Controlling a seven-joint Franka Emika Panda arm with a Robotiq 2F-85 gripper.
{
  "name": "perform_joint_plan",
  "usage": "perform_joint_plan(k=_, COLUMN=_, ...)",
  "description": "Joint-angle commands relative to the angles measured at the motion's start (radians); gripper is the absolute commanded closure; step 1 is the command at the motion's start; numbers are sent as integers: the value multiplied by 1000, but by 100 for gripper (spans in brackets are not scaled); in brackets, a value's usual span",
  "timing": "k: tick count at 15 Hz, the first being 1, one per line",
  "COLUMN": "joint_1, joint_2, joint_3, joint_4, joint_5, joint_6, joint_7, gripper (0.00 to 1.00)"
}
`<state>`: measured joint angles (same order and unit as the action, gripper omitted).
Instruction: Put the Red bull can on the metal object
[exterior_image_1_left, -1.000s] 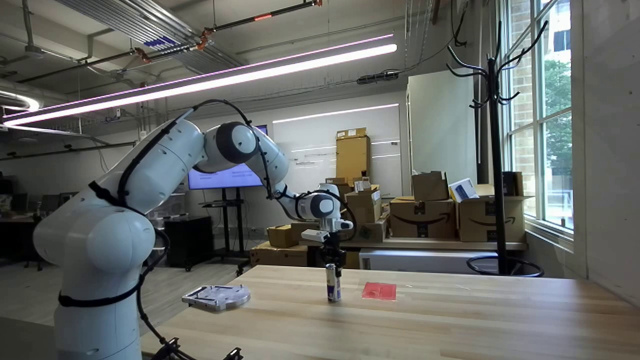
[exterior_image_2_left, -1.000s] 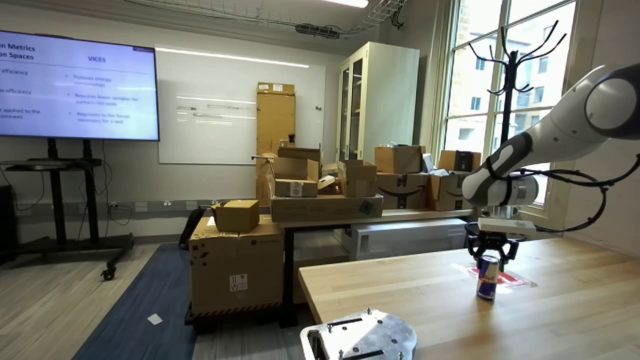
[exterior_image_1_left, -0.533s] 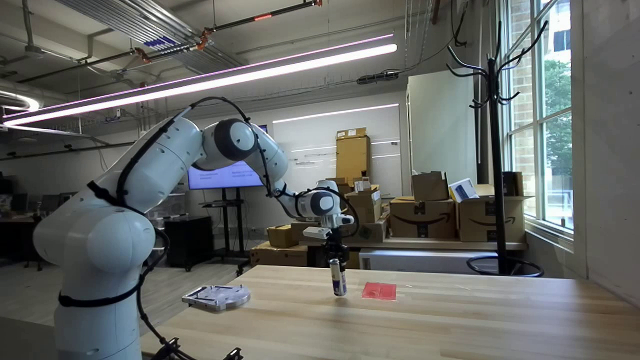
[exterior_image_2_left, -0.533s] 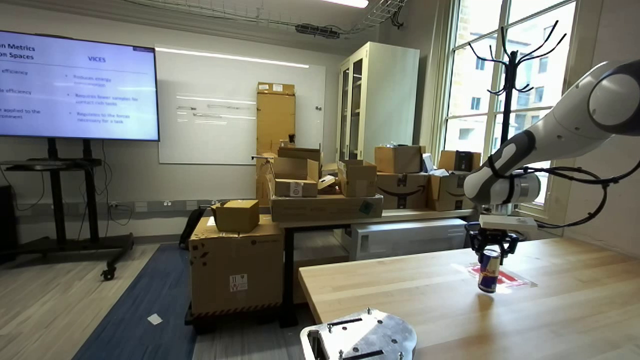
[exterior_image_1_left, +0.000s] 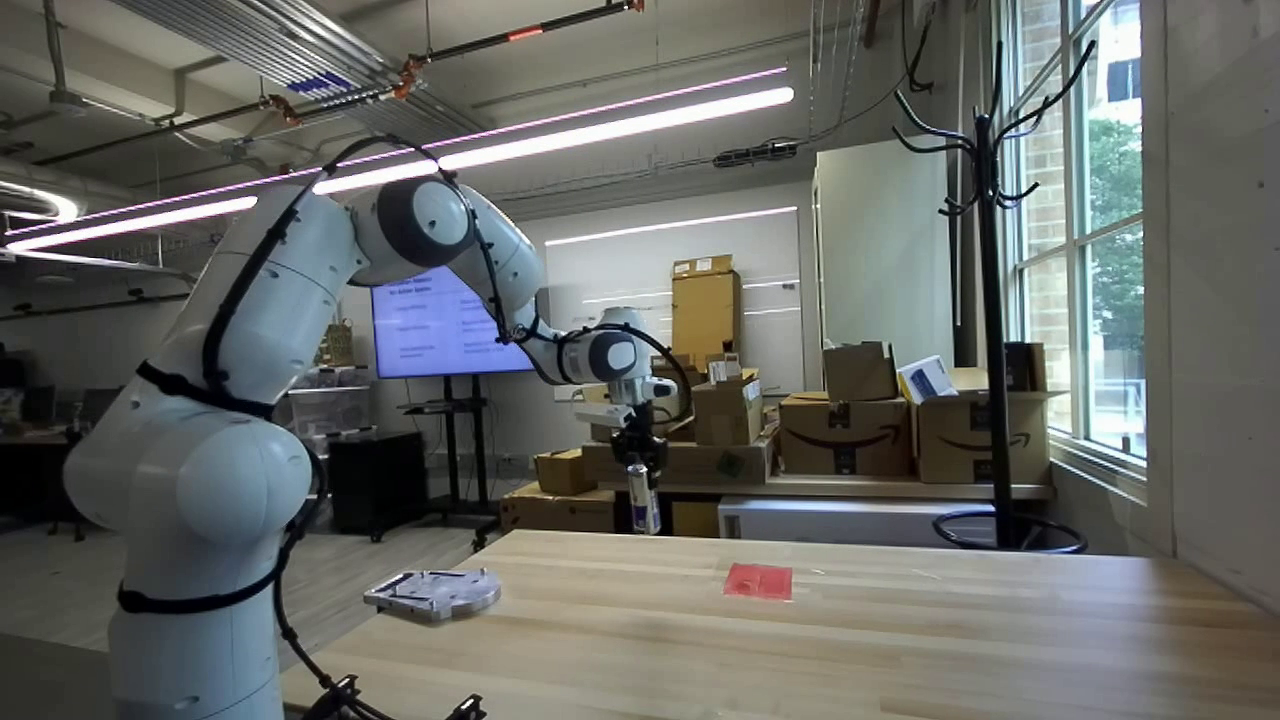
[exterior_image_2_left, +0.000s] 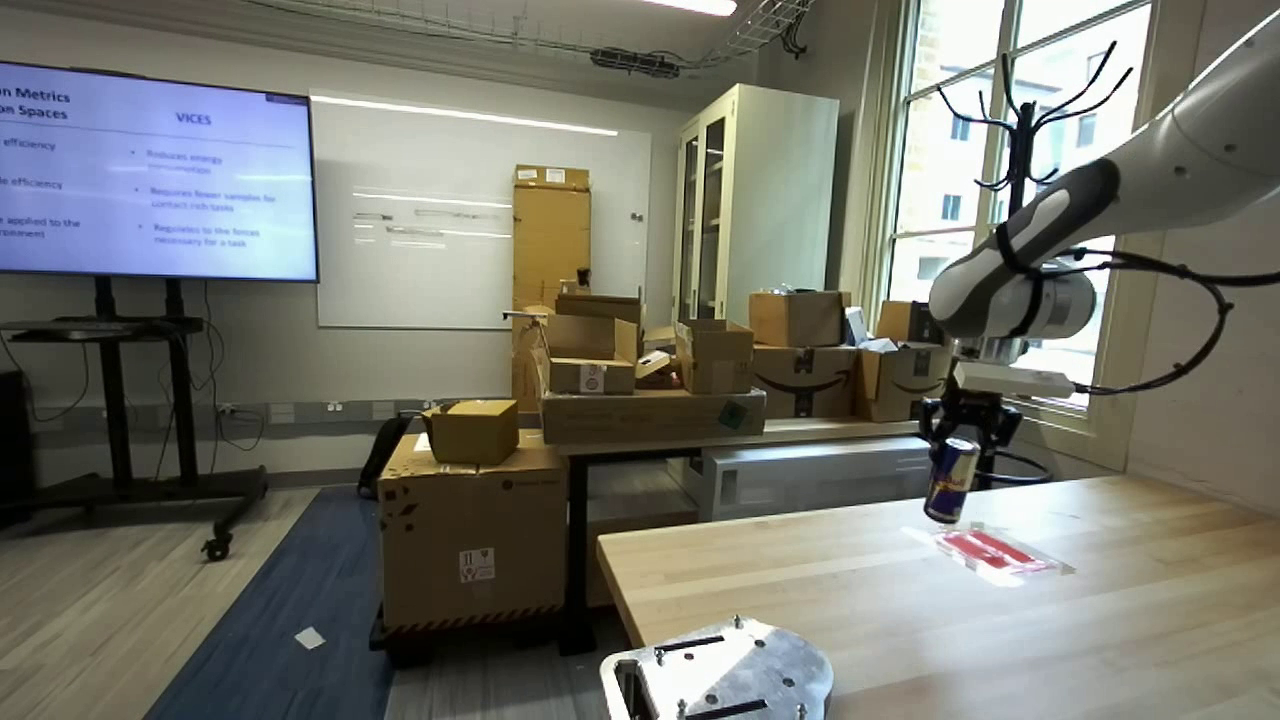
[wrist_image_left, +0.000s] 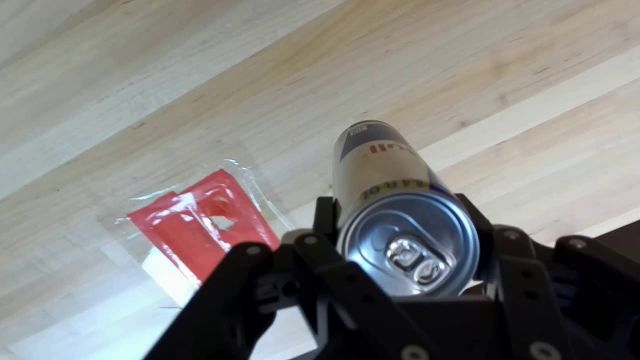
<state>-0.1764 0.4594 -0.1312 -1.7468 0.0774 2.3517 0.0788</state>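
The Red bull can (exterior_image_1_left: 644, 502), slim with dark blue and silvery patches, is held in the air above the table in both exterior views (exterior_image_2_left: 951, 482). It is slightly tilted. My gripper (exterior_image_1_left: 640, 462) is shut on the can's upper part. In the wrist view the black fingers (wrist_image_left: 400, 220) press on both sides of the can (wrist_image_left: 382, 160), just below its silver lid. The metal object (exterior_image_1_left: 435, 596), a flat silvery plate with dark slots, lies on the table. It also shows in an exterior view (exterior_image_2_left: 735, 668), cut off at the bottom edge. It is out of the wrist view.
A small flat red item (exterior_image_1_left: 758, 581) is taped to the wooden table (exterior_image_1_left: 850, 640); it also shows in the wrist view (wrist_image_left: 200, 225). Cardboard boxes (exterior_image_1_left: 845, 435) stand on a bench behind the table, beside a black coat rack (exterior_image_1_left: 990, 330).
The can stood on the table about a second ago. My gripper has lifted it well up, and in the last half second it also shifted a little to the left in both exterior views.
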Motion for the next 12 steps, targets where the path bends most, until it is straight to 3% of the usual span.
perform_joint_plan(k=1, joint_1=63, joint_2=-131, joint_3=64, joint_4=-61, joint_5=-13, joint_6=-78, joint_7=-60, gripper=67)
perform_joint_plan(k=7, joint_1=206, joint_2=-159, joint_3=134, joint_4=-14, joint_5=-117, joint_6=-227, joint_7=-68, gripper=67)
perform_joint_plan(k=12, joint_1=283, joint_2=-142, joint_3=179, joint_4=2, joint_5=-181, joint_6=-281, joint_7=-92, gripper=67)
